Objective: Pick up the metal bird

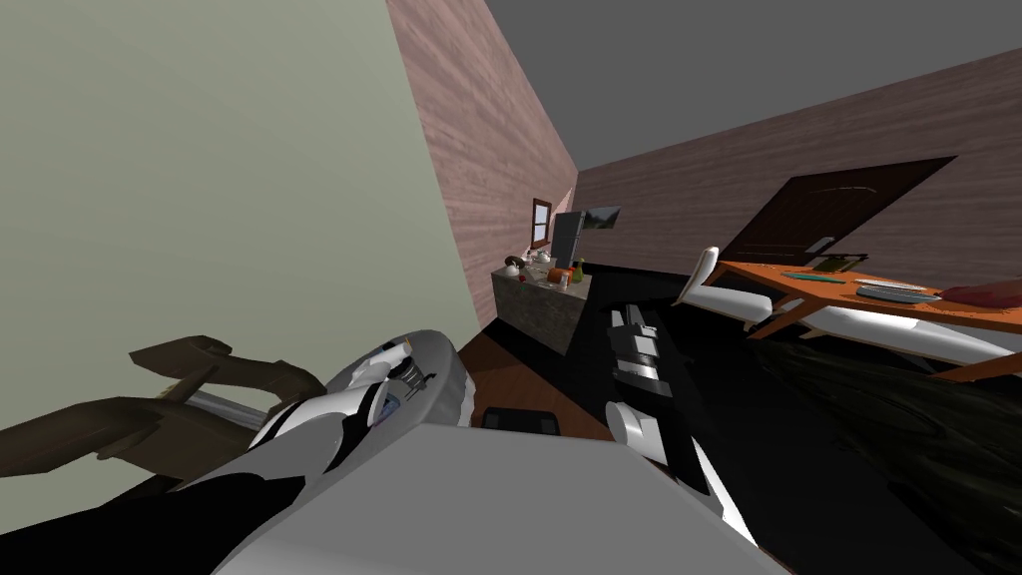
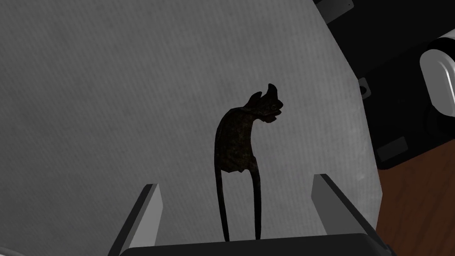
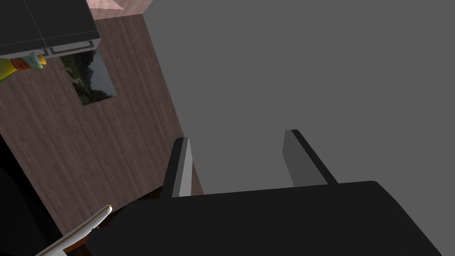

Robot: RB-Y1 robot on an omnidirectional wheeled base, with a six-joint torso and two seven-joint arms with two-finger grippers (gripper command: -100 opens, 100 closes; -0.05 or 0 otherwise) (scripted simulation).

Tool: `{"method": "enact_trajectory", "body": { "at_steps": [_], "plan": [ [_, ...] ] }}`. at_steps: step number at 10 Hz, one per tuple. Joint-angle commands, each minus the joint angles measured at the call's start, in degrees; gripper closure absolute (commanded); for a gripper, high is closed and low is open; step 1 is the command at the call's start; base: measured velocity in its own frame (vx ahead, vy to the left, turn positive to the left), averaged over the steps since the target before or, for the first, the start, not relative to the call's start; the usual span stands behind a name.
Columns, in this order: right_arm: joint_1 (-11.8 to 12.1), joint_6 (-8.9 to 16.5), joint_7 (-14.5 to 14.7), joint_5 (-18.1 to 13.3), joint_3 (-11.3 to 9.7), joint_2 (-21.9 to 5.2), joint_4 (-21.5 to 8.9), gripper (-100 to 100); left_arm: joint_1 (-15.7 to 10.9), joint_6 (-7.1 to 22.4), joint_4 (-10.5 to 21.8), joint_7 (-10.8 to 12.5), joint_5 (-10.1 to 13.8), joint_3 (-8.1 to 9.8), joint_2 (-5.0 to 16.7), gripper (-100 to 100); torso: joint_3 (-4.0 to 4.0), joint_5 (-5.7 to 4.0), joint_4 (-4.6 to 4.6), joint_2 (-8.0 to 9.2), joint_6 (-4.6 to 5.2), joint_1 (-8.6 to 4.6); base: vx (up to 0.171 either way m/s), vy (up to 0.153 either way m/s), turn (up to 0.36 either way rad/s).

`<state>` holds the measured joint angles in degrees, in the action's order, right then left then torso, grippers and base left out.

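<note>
The bird [image 2: 237,142] is a small dark figure with a crested head and two long thin legs. In the left wrist view it stands out against a flat grey surface [image 2: 111,89]. My left gripper [image 2: 235,181] is open, and the bird's legs run down between its two fingers [image 2: 149,213] without touching either. My left forearm [image 1: 384,394] reaches over a rounded grey top [image 1: 444,374] low on the left of the head view. My right arm [image 1: 639,349] stretches forward, and its gripper [image 3: 237,136] is open and holds nothing.
A large dark brown angular shape [image 1: 150,399] lies close on my left by the pale green wall. Ahead, a stone-coloured counter [image 1: 539,299] carries several small items. An orange table [image 1: 848,289] with white chairs stands on the right. The floor between is black.
</note>
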<state>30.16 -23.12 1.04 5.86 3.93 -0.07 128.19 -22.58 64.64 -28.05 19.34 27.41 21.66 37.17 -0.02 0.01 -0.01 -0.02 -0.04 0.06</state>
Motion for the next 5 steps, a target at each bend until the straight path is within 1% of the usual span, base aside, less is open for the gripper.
{"method": "enact_trajectory", "body": {
  "at_steps": [1,2,3,4,5],
  "plan": [
    [0.0,0.0,0.0,0.0,0.0,0.0,0.0,0,-0.3,1.4,1.8,0.4,0.2,-0.04,0.5,-100,0.00,0.00,0.00,0.00,0.00,0.00,0.019,0.037,-0.029],
    [0.0,0.0,0.0,0.0,0.0,0.0,0.0,0,-0.5,1.9,2.6,0.6,0.3,-0.07,0.8,-100,0.00,0.01,0.00,-0.01,-0.01,0.05,0.016,0.046,-0.020],
    [0.0,0.0,0.0,0.0,0.0,0.0,0.0,0,-0.1,1.6,1.4,0.7,0.2,-0.08,0.4,-100,-0.01,0.02,0.00,-0.01,0.00,0.09,0.006,0.021,-0.006],
    [0.0,0.0,0.0,0.0,0.0,0.0,0.0,0,-0.1,1.8,1.6,0.8,0.2,-0.09,0.4,0,0.01,0.01,0.00,0.02,0.00,0.01,0.000,0.000,0.000],
    [0.0,0.0,0.0,0.0,0.0,0.0,0.0,0,0.3,0.2,2.2,0.6,0.0,-0.16,-0.6,-100,0.02,0.00,0.01,0.04,0.00,-0.05,0.023,0.018,0.024]
  ]
}}
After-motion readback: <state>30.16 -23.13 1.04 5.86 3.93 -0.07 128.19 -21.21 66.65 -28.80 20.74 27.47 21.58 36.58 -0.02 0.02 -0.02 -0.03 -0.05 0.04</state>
